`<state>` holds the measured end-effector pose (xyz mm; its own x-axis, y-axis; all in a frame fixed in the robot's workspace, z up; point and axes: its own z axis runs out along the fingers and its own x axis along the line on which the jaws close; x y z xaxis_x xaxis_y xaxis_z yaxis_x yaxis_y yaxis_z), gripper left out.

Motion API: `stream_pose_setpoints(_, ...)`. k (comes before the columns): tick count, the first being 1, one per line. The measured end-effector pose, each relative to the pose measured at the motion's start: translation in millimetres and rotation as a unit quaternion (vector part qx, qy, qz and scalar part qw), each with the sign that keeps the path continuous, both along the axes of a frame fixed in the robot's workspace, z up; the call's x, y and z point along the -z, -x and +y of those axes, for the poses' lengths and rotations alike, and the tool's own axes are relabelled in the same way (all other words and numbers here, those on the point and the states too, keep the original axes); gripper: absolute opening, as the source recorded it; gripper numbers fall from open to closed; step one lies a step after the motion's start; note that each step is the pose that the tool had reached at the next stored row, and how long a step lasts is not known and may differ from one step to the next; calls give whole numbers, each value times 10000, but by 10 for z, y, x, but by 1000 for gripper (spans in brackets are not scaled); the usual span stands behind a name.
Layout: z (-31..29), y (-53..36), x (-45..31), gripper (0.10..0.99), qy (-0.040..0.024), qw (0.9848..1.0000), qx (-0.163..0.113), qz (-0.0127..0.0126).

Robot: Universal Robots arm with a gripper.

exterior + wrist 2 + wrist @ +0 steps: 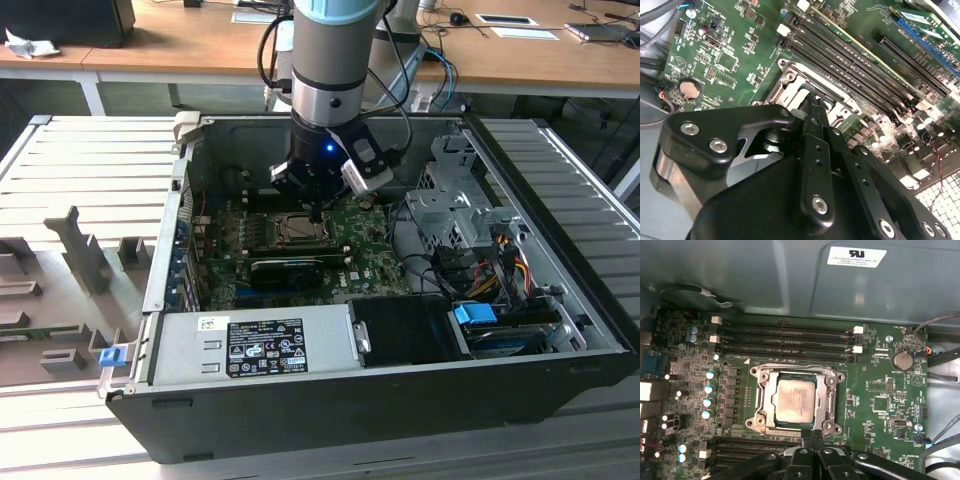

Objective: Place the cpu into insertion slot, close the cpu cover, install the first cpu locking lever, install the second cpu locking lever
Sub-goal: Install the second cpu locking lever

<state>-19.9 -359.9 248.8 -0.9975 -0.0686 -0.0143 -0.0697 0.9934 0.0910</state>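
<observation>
Silvery metal shows on the cpu [795, 399], which already lies flat in the insertion slot [766, 416], so your placing step looks done. Around it the cpu cover [831, 399] seems to lie down over the socket rim with the chip showing through its window, though you cannot be sure from these pictures that it is fully seated or whether either locking lever is hooked.

Your jaws [813, 437] appear pressed together, the two fingertips side by side with no gap between them and nothing held. In the first wrist view they point at the socket edge just ahead of their tips, touching it or barely short of it; which, you cannot tell. The chip lies beyond the tips and to their left, mostly off the line the fingers point along. In the exterior view the gripper [318, 210] hangs directly over the socket inside the open computer case [560, 330], with the green motherboard [375, 262] spread around it.
</observation>
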Motion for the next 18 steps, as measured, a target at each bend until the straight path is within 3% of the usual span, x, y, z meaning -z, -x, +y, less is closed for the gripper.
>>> stream_pose_setpoints(7,-19,77,69,106,-30,9999,-99,0)
stream_pose_setpoints(14,-136,205,114,106,-32,9999,-102,0)
stream_pose_setpoints(16,-171,300,120,106,-32,9999,-102,-1)
stream_pose_setpoints(18,-197,340,123,106,-32,9999,-104,-1)
